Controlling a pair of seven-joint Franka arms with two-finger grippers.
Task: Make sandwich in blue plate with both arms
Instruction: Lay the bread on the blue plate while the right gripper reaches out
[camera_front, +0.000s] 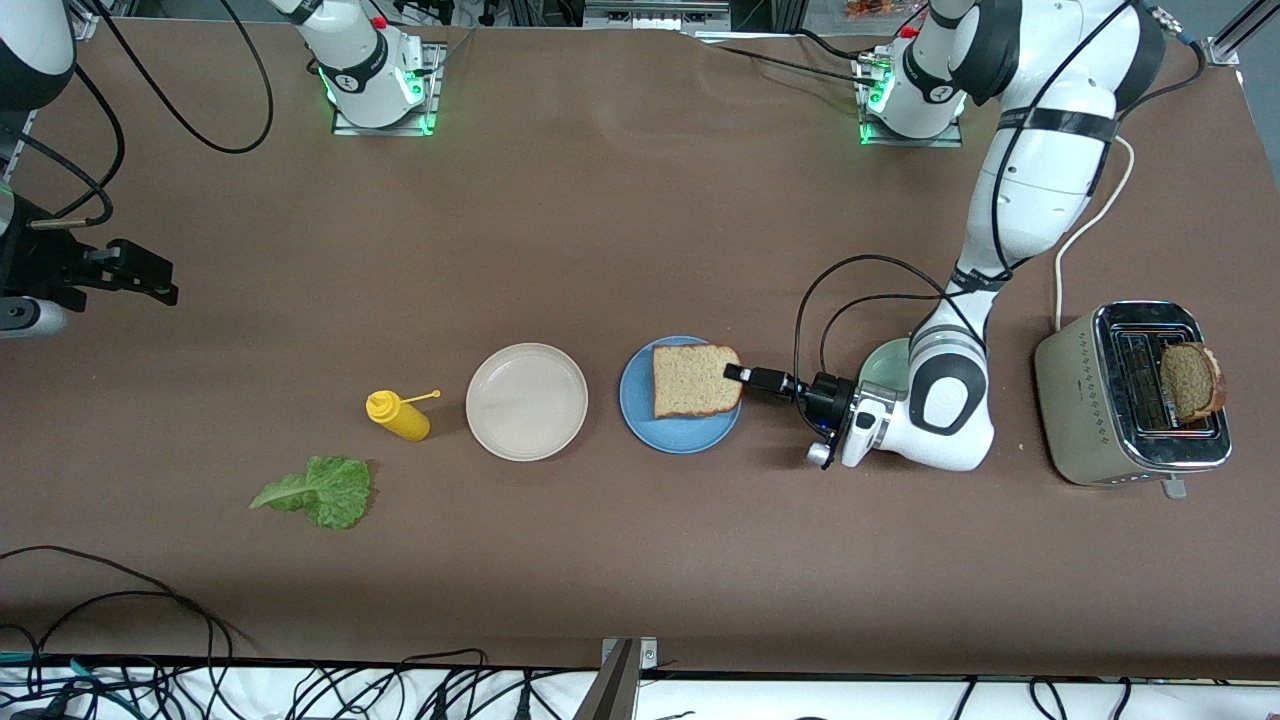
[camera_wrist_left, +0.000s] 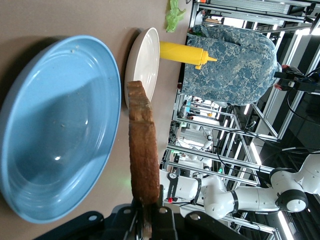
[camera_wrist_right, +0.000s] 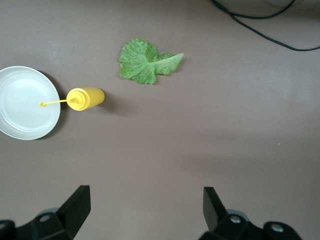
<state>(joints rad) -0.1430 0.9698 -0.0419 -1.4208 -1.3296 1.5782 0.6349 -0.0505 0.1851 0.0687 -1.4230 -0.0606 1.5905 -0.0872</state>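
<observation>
Front view: the left gripper (camera_front: 738, 373) is clamped on the edge of a slice of bread (camera_front: 693, 380), holding it flat over the blue plate (camera_front: 672, 435); whether the slice touches the plate cannot be told from here. The left arm hides most of a pale green plate (camera_front: 884, 366), of which only a crescent shows at about 3 o'clock from the blue plate. A white plate (camera_front: 527, 402) sits at 9 o'clock of the blue plate, toward the right arm's end, with a yellow squeeze bottle (camera_front: 399, 414) past it and a lettuce leaf (camera_front: 322, 490) nearer the camera. A second slice (camera_front: 1190, 381) stands in the toaster (camera_front: 1135, 396) at the left arm's end. The right gripper (camera_front: 150, 278) waits at the picture's edge, its arm largely cut off.

Left wrist view: the slice is seen edge-on, its crust (camera_wrist_left: 142, 145) pinched between the shut fingers at the frame's bottom; the fingertips themselves are in view. The blue plate's rim (camera_wrist_left: 112, 65) is clear of the bread here.

Right wrist view: the right gripper's fingers (camera_wrist_right: 77, 202) stand wide apart with nothing between them, above bare table; the white plate (camera_wrist_right: 25, 102) is partly cut off.
</observation>
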